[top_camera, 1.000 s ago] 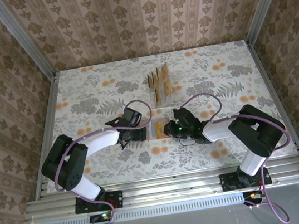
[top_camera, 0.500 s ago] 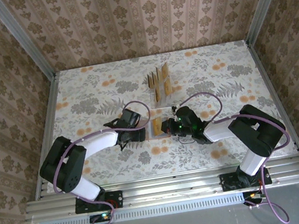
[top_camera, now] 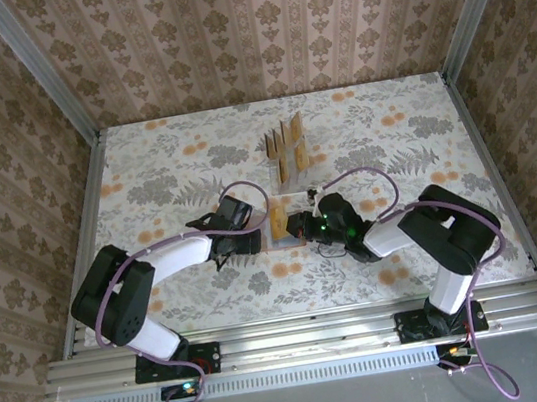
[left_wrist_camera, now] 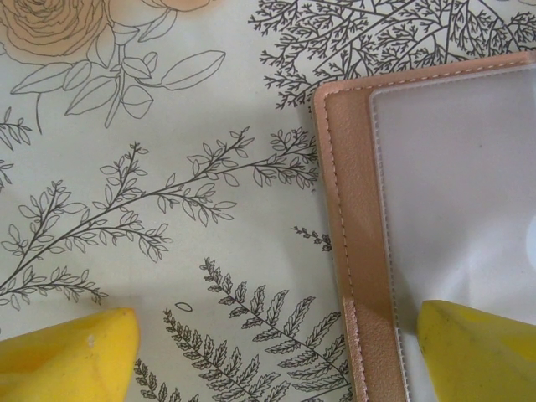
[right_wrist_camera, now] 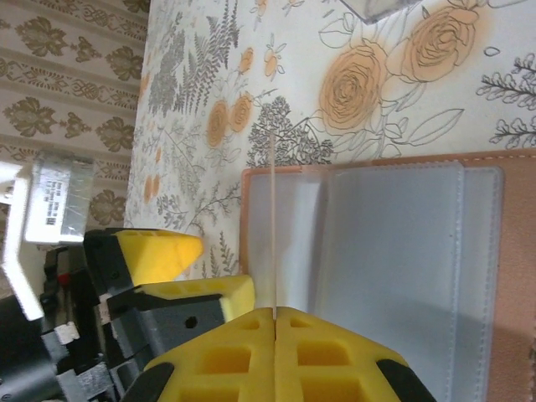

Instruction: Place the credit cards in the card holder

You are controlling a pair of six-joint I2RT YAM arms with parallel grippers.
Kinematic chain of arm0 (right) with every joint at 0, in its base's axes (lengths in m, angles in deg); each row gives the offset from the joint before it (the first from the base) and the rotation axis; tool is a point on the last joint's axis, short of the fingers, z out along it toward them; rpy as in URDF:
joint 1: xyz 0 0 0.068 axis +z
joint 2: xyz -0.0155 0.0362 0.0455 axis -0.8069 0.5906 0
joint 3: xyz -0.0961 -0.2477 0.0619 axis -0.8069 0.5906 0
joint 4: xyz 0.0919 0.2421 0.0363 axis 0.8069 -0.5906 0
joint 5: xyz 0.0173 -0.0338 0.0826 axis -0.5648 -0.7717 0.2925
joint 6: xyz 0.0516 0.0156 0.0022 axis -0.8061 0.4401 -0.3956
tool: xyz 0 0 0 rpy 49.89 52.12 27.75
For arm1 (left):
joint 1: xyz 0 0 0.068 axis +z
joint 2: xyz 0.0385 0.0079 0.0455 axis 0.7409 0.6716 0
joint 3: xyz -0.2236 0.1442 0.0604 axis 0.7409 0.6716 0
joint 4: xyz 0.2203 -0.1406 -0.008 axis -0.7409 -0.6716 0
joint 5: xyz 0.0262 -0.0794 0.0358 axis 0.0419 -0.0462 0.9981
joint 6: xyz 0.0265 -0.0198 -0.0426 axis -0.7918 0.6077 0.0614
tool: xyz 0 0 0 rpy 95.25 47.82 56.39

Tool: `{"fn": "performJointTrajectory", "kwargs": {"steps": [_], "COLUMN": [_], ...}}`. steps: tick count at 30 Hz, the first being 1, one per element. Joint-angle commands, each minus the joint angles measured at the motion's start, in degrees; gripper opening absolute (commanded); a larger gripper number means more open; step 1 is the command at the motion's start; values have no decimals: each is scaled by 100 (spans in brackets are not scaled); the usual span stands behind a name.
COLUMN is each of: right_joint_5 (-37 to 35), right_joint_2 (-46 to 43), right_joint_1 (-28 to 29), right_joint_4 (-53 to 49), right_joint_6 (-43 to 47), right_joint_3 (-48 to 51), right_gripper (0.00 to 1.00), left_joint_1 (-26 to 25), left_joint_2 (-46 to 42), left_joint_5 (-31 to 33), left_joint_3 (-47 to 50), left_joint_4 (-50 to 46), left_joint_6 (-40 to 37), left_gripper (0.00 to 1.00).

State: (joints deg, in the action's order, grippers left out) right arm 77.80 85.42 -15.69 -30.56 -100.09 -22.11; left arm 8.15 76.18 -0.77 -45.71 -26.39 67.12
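1. My left end effector (left_wrist_camera: 268, 358) is open, low over the tabletop (left_wrist_camera: 167, 126). Its jaws straddle the left edge of the card holder (left_wrist_camera: 356, 251). One yellow fingertip (left_wrist_camera: 481, 352) lies over the holder's clear pocket (left_wrist_camera: 452, 184); the other is over the bare floral surface. Whether the fingertip presses on the pocket, I cannot tell.

2. My right end effector (right_wrist_camera: 275, 322) is closed on one credit card (right_wrist_camera: 274, 226). In the right wrist view the card is edge-on, a thin tan line running out from between the pads. It stands over the left part of the open card holder (right_wrist_camera: 511, 276), near its left border. Whether its far edge has entered a pocket cannot be determined.

3. In the top view the card holder (top_camera: 287, 222) lies open and flat at mid-tabletop, between the left end effector (top_camera: 251, 239) and the right end effector (top_camera: 298, 225).

4. The other credit cards (top_camera: 286, 146) stand on edge farther back, apart from the holder.
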Motion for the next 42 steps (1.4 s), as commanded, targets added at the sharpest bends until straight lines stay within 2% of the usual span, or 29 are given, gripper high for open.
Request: {"fn": "performJointTrajectory", "kwargs": {"steps": [1, 24, 42], "right_joint_5": [-194, -186, 152], "right_joint_2": [176, 853, 1155], "right_joint_1": [-31, -39, -27], "right_joint_4": [556, 1126, 1163], "right_joint_6": [-113, -215, -235], "right_joint_3": [96, 139, 19], "right_gripper": [0, 0, 0], "left_joint_1": [46, 45, 36], "left_joint_2": [-55, -72, -47], "left_joint_5": [179, 198, 178], "left_joint_3": [135, 108, 101], "left_joint_4": [-359, -375, -352], "left_joint_6": [58, 55, 61], "left_gripper": [87, 86, 86]}}
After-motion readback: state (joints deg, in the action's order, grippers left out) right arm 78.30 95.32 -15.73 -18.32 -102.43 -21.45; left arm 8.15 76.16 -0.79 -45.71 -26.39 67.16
